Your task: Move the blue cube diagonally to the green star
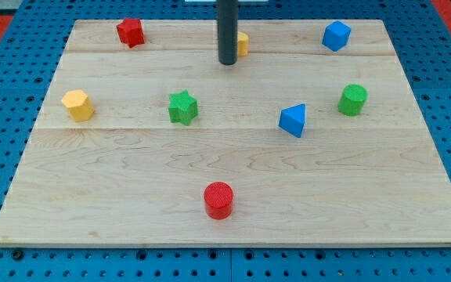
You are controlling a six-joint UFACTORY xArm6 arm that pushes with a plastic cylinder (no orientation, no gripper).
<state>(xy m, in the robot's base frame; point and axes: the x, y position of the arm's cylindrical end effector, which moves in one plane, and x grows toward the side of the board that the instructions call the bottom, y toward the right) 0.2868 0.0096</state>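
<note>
The blue cube [336, 35] sits near the view's top right of the wooden board [131, 188]. The green star [182, 107] lies left of centre. My tip [227, 62] is the lower end of the dark rod, near the view's top centre. It stands well left of the blue cube and up and to the right of the green star. It touches neither. A yellow block [243, 44] is partly hidden right behind the rod.
A red star-like block [130, 32] sits at top left. A yellow hexagon-like block [77, 104] is at the left. A blue triangular block [293, 120] and a green cylinder [353, 99] are at the right. A red cylinder [218, 200] is at bottom centre.
</note>
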